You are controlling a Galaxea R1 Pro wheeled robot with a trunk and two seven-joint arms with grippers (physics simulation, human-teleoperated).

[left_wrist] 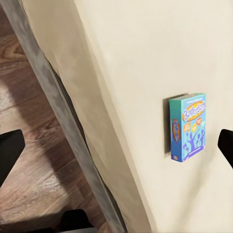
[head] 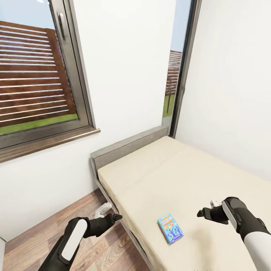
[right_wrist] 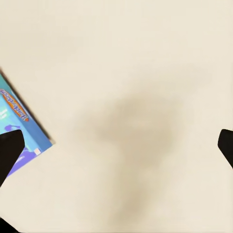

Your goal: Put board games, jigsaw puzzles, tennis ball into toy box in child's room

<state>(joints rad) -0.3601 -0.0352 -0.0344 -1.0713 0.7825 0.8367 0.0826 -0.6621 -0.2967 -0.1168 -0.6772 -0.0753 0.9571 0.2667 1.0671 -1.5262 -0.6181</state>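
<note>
Flat on bed (head: pixel 195 169), blue board game (head: pixel 170 228) long axis roughly along mattress; left gripper (left_wrist: pixel 116 145), right gripper (right_wrist: pixel 116 145) both spread, seemingly empty.

A small blue printed board game box (left_wrist: pixel 188 127) with an orange title band lay flat on the cream, smooth mattress of the bed (left_wrist: pixel 145 63), well in from its edge. The grey weathered bed frame rail (left_wrist: pixel 53 102) ran slantwise just beside the mattress side, and beyond it lay the brown wood plank floor (left_wrist: pixel 29 160), shaded near the rail. The left tool (left_wrist: pixel 116 145) showed two dark fingertips (left_wrist: pixel 8 150) at opposite borders of the picture, set wide apart with nothing between them, one over the floor, the other over the mattress.
</note>
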